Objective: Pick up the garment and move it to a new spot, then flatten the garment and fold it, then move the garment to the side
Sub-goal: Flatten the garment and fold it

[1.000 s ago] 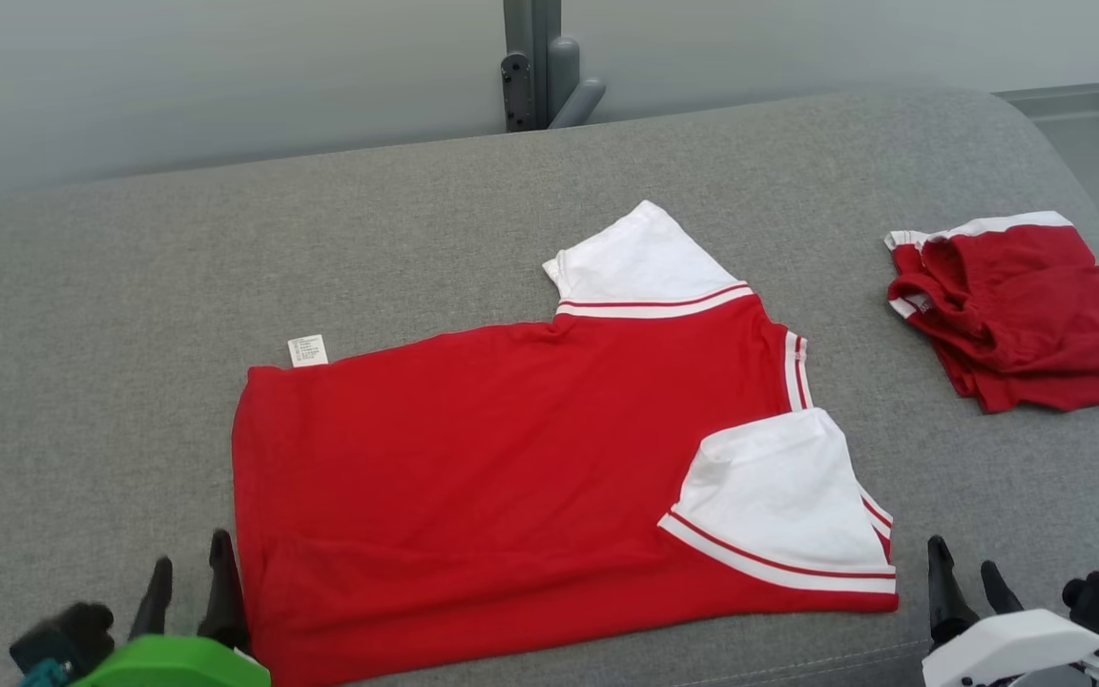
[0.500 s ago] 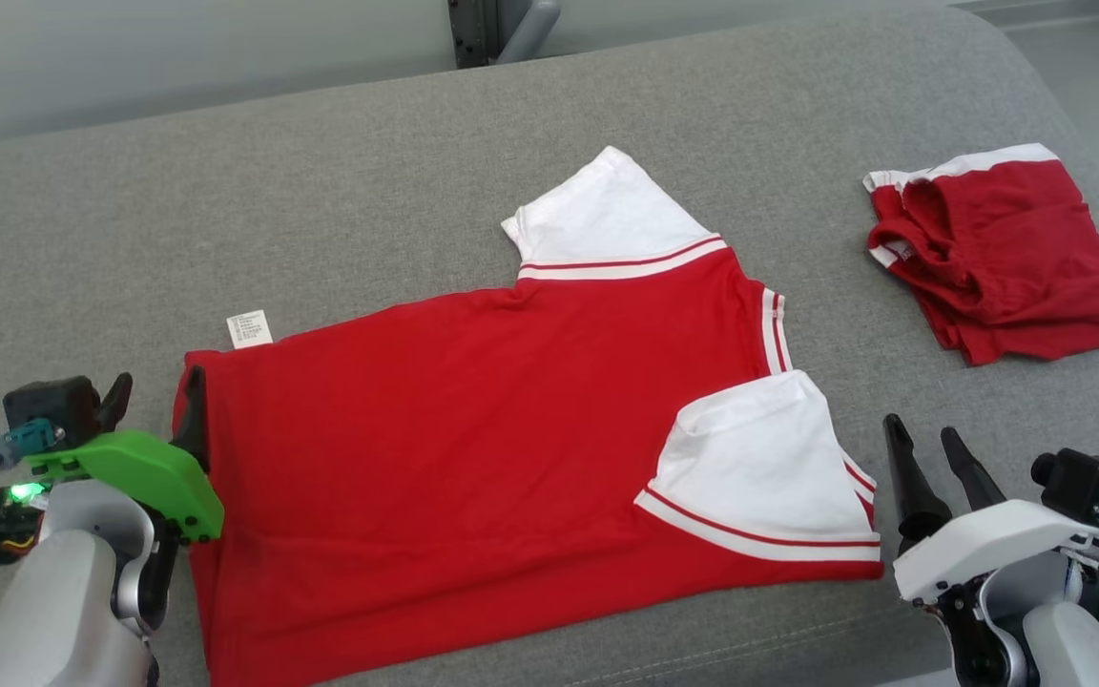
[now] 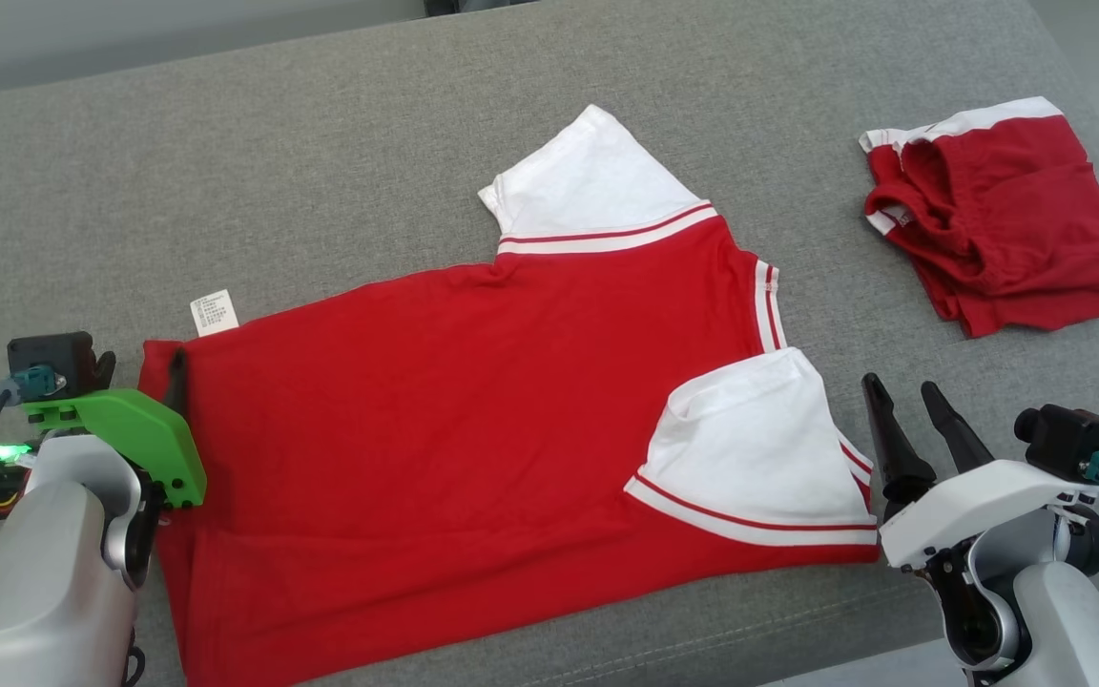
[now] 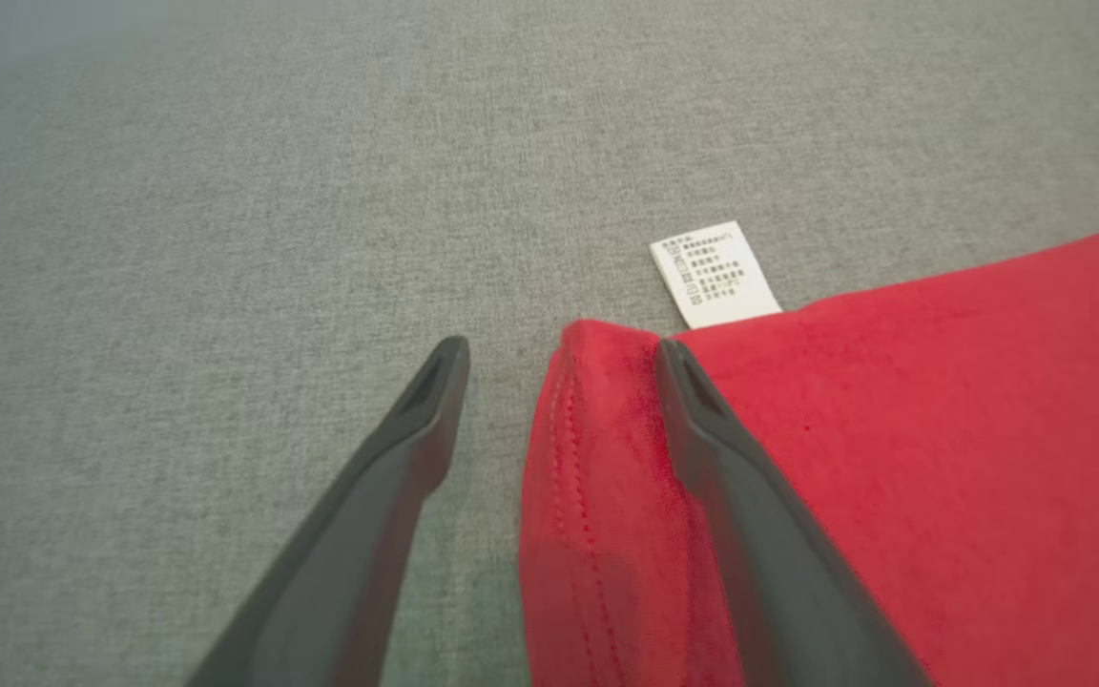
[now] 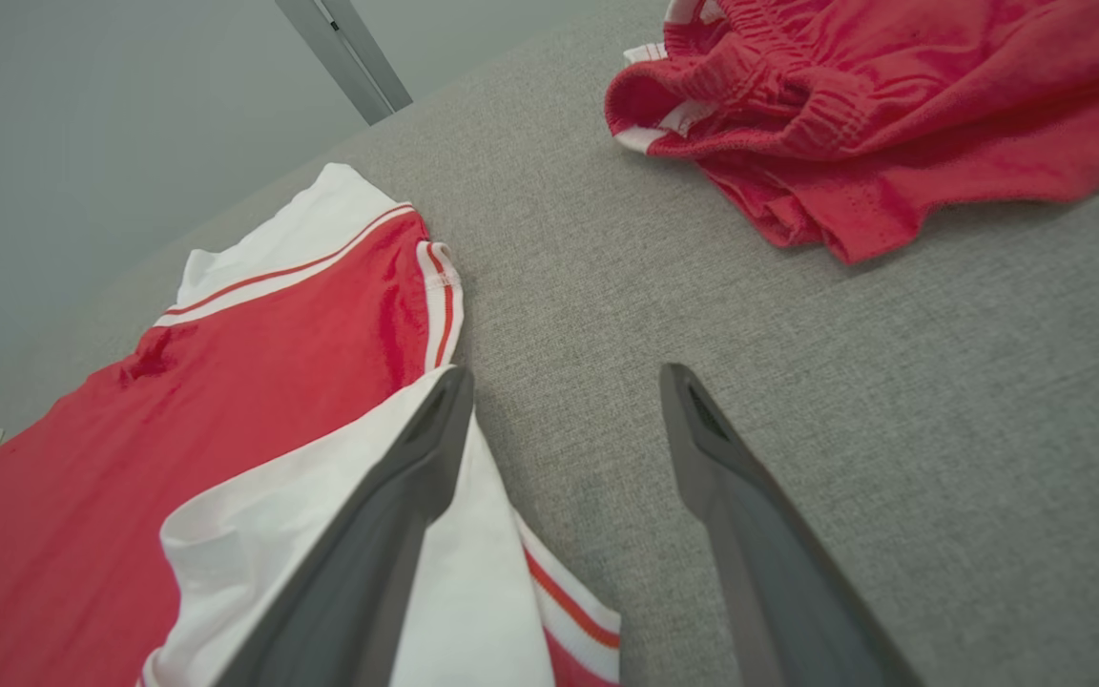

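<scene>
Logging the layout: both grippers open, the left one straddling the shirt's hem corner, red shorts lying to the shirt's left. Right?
No: the red shorts lie to the right of the shirt, on the robot's right, as the head view shows. The rest stands.

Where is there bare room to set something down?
Bare: the grey fabric surface behind and left of the red T-shirt with white sleeves, and the strip between it and the folded red shorts. Crowded: the near edge, where left fingers straddle the shirt's corner and right fingers stand at its sleeve.
</scene>
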Controlling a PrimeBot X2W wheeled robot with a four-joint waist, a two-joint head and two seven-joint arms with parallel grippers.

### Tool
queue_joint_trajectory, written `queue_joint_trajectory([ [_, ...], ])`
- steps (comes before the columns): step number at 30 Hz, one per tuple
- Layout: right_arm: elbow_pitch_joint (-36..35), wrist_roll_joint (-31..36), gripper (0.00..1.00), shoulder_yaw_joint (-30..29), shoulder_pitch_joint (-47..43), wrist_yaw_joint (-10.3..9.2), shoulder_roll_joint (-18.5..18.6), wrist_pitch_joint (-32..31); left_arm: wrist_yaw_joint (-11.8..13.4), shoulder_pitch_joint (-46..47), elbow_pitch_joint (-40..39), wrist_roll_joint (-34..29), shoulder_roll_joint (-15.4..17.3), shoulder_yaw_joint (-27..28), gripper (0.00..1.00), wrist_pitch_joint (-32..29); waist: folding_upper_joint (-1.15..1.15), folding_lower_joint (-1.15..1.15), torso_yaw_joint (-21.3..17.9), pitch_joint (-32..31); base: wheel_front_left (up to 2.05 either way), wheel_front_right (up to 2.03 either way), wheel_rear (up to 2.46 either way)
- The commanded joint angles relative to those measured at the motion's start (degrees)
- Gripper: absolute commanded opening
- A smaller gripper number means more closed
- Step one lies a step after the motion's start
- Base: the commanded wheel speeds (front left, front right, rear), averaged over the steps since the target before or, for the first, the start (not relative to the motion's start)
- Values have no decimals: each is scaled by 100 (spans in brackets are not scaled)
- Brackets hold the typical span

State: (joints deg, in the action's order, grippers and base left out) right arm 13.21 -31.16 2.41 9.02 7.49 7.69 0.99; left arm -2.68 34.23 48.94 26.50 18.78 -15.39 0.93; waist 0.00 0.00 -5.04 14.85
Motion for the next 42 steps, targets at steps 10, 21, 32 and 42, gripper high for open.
queue_joint_trajectory([
  [10, -75, -30, 100, 112, 190, -1, 146, -99, -144, 314, 465, -21, -84, -165, 31, 174, 0, 0, 12, 34, 0, 0, 0],
  [21, -85, 304, 100, 418, 1268, -1, 559, -669, -237, 549, 626, 62, -310, -256, 0, 572, 0, 0, 248, 145, 0, 0, 0],
  [32, 1086, 549, 100, 721, 3125, -1, 892, -1593, 30, 613, 146, -74, -852, -355, 0, 1333, 0, 0, 1052, 539, 0, 0, 0],
  [42, 2763, 852, 100, 953, 4691, -2, 932, -1945, 295, 765, -470, -285, -1361, -500, 0, 1433, 0, 0, 1750, 1161, 0, 0, 0],
])
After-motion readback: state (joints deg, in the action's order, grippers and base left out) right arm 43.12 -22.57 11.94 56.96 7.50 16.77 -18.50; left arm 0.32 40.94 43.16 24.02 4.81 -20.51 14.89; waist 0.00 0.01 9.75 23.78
